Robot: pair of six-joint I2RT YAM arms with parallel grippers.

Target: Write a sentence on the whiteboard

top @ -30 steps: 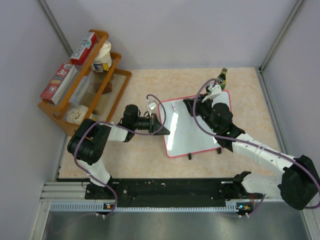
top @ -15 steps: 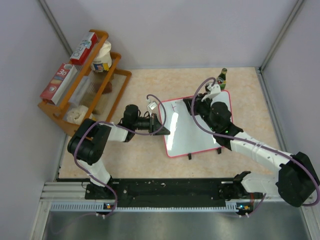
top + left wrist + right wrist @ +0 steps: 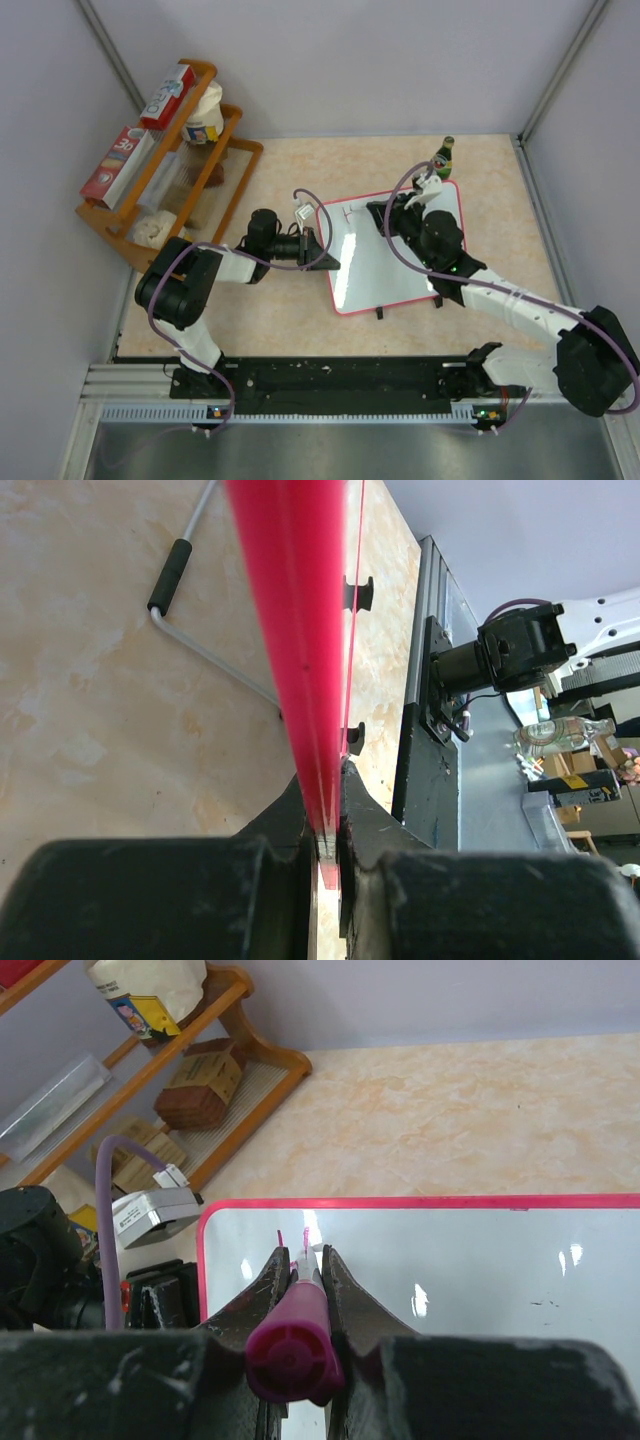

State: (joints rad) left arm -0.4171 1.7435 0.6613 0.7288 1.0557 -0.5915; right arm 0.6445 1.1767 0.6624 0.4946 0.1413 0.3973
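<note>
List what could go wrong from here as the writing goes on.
1. The left gripper pinches the board only by its thin rim. Pressure from the marker in the right gripper might pivot or slip the board and spoil the strokes.
2. The bottle stands right by the board's far corner, close to that gripper. Writing rightward could tip it.
</note>
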